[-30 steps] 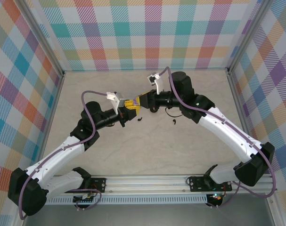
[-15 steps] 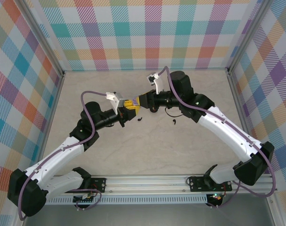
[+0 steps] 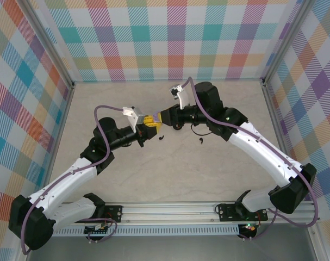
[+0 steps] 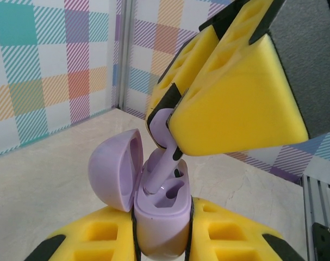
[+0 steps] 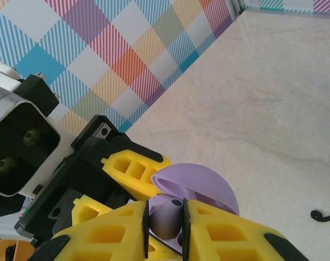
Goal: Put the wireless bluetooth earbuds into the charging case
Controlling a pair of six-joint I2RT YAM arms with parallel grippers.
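My left gripper point(image 4: 162, 231) is shut on the lilac charging case point(image 4: 160, 209), held upright with its lid point(image 4: 113, 168) swung open to the left. My right gripper point(image 5: 165, 232) is shut on a pale lilac earbud point(image 5: 166, 217). That earbud point(image 4: 163, 163) hangs from the right fingers point(image 4: 235, 92) with its stem tip inside the case's left slot. Seen from above, the left gripper point(image 3: 147, 124) and right gripper point(image 3: 163, 117) meet above the table's middle. Two black earbuds point(image 3: 162, 137) point(image 3: 200, 142) lie loose on the table.
The beige table point(image 3: 170, 168) is enclosed by checked walls point(image 3: 165, 38) on three sides. One black earbud point(image 5: 322, 216) lies on the table just in front of the joined grippers. A rail point(image 3: 170, 209) runs along the near edge by the arm bases.
The right wrist has turned slightly. Both grippers stay together over the same spot with their grips unchanged.
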